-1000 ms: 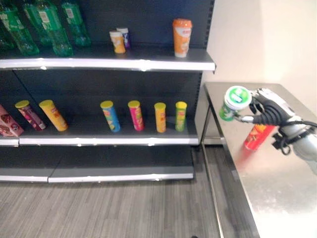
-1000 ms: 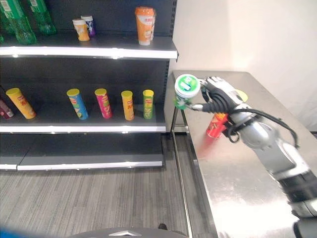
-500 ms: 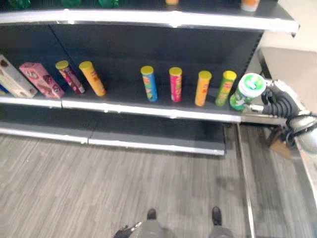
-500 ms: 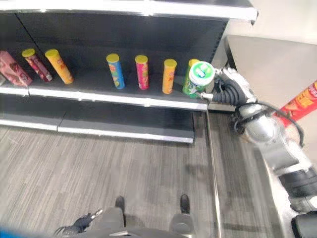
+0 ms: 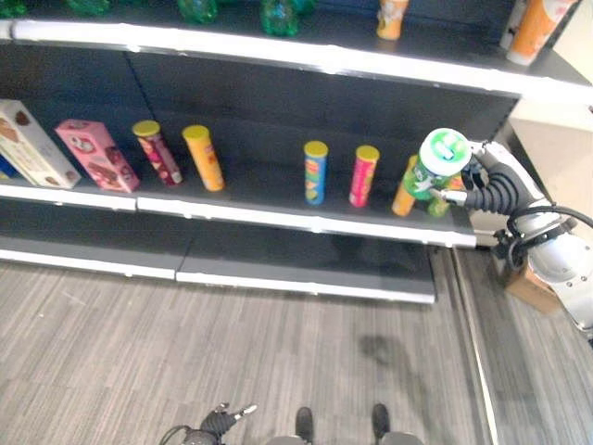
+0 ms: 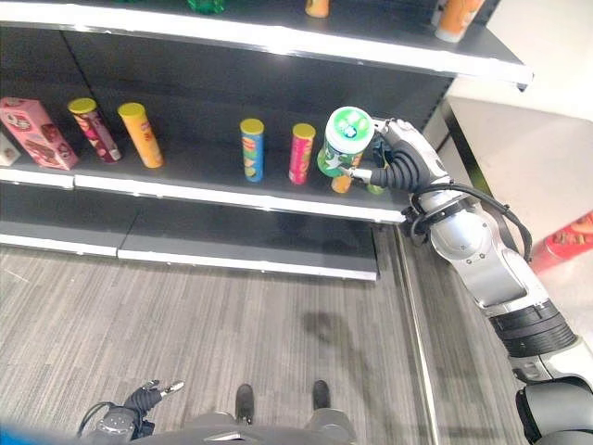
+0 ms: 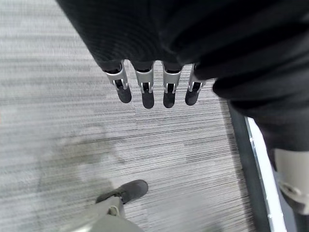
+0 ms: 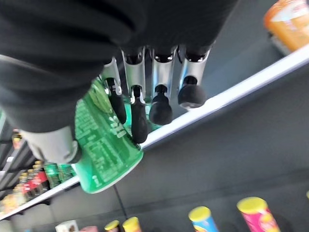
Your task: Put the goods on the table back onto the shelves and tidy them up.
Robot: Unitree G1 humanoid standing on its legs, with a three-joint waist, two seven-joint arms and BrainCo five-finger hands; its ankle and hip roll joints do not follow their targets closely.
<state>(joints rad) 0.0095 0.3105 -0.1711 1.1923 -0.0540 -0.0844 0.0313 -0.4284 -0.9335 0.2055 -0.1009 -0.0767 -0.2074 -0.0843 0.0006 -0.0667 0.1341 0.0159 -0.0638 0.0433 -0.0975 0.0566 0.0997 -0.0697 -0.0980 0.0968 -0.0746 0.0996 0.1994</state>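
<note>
The green can [image 6: 346,139] sat curled in the right hand [image 6: 394,165], raised before the middle shelf [image 6: 232,198] beside the orange tube [image 5: 404,195], apparently for shelving; the left hand [image 7: 153,87] hung straight-fingered, holding nothing.

Even, bright overhead light; the silver shelf edges [image 5: 278,57] glare white, while the dark shelf back panel [image 6: 232,83] stays dim and flat. Soft dark shadow patch on the grey floor [image 5: 384,350], no hard edges. Left wrist view has motion smear across the floor, and in the right wrist view the green can [image 8: 104,145] is sharp while the far bottles [image 8: 29,186] go soft.
</note>
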